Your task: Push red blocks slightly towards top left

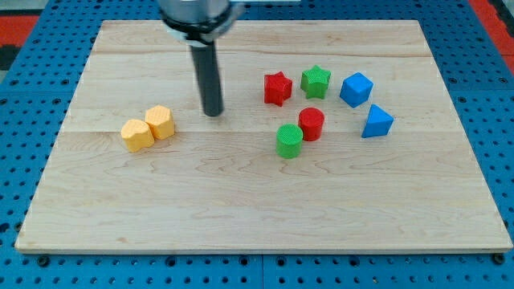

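A red star block (277, 88) sits right of the board's centre, toward the view's top. A red cylinder (311, 124) stands below and to its right, touching a green cylinder (289, 140). My tip (213, 113) rests on the board to the left of the red star, apart from it by roughly a block and a half. It is also well left of the red cylinder. The dark rod rises from the tip to the arm's mount at the view's top.
A green star (316, 81) lies just right of the red star. A blue cube (356, 89) and a blue triangular block (376, 122) lie further right. Two yellow blocks (148, 128) touch each other left of my tip. The wooden board (257, 209) sits on blue pegboard.
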### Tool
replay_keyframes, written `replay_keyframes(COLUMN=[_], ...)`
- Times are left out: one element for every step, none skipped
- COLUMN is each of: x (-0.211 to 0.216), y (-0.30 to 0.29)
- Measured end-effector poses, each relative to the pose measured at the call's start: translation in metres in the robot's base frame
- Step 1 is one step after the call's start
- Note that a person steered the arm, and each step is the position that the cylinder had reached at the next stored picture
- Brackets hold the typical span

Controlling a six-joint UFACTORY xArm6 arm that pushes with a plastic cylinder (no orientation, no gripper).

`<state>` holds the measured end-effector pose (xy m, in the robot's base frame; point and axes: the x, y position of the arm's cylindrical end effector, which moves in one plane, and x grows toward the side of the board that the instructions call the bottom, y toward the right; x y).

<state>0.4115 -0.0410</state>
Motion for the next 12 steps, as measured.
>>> replay_keyframes(x=[0.002, -0.027, -0.036, -0.045, -0.039, -0.022, 0.018, 0.041, 0.083, 0.088, 0.043, 0.003], y=[0.096, 0.113, 0.034, 0.043, 0.119, 0.159, 0.159, 0.159, 0.182, 0.147, 0.143, 0.103])
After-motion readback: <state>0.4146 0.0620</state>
